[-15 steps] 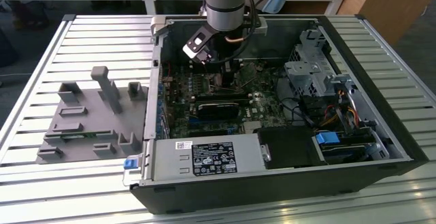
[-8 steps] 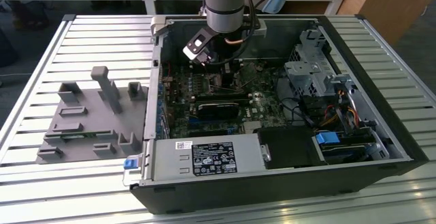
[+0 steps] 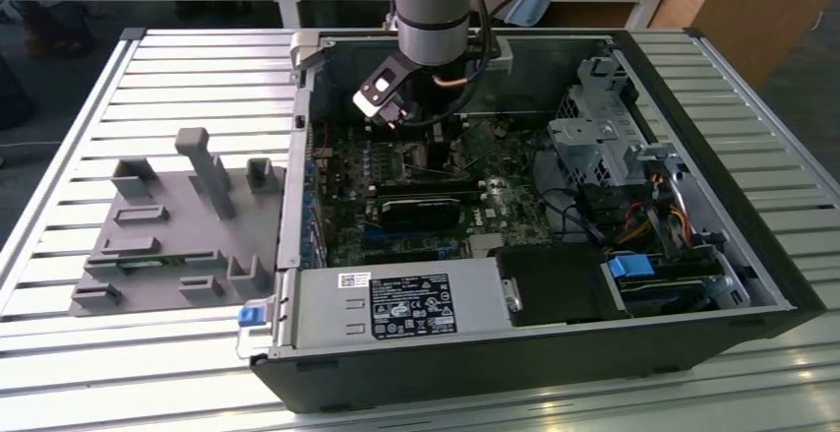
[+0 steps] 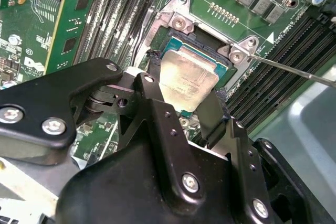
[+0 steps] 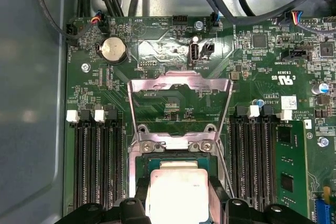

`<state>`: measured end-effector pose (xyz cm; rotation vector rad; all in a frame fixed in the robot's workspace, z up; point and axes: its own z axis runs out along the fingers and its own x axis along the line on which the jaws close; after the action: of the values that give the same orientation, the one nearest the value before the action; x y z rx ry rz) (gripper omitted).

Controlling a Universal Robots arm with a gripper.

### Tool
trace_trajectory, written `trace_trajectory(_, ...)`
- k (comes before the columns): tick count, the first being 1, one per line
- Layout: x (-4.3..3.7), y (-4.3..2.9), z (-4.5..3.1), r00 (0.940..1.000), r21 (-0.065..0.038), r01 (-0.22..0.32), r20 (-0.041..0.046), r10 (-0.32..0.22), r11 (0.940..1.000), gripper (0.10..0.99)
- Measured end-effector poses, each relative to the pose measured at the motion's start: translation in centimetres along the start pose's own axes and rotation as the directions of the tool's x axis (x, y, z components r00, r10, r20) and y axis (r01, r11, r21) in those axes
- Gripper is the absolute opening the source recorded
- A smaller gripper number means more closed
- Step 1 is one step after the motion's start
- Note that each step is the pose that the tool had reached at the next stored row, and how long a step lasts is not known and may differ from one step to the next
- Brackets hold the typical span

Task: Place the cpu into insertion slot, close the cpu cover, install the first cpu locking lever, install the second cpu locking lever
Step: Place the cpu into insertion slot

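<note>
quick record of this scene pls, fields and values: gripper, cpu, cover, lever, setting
gripper: shut on the cpu, fingers on two opposite edges
cpu: silver top up, at the open socket; seated or not, cannot tell
cpu cover: hinged open, off the socket
lever: thin metal rod sticking out beside the socket
setting: motherboard inside an open computer case

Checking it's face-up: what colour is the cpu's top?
Silver-grey; the cpu shows best in the second wrist view.

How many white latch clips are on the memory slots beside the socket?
4 in the first wrist view: two white clips on one side of the open cpu cover, two on the other. More may be hidden.
</note>
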<state>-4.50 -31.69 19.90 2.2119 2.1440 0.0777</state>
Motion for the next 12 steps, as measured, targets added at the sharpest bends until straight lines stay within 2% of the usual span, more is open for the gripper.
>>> trace_trajectory(7,0.1,-0.02,0.25,1.0,0.0,0.0,0.0055,0.0,1.0,0.529)
trace_trajectory(12,0.1,-0.02,0.26,1.0,0.0,0.0,0.0057,0.0,1.0,0.529)
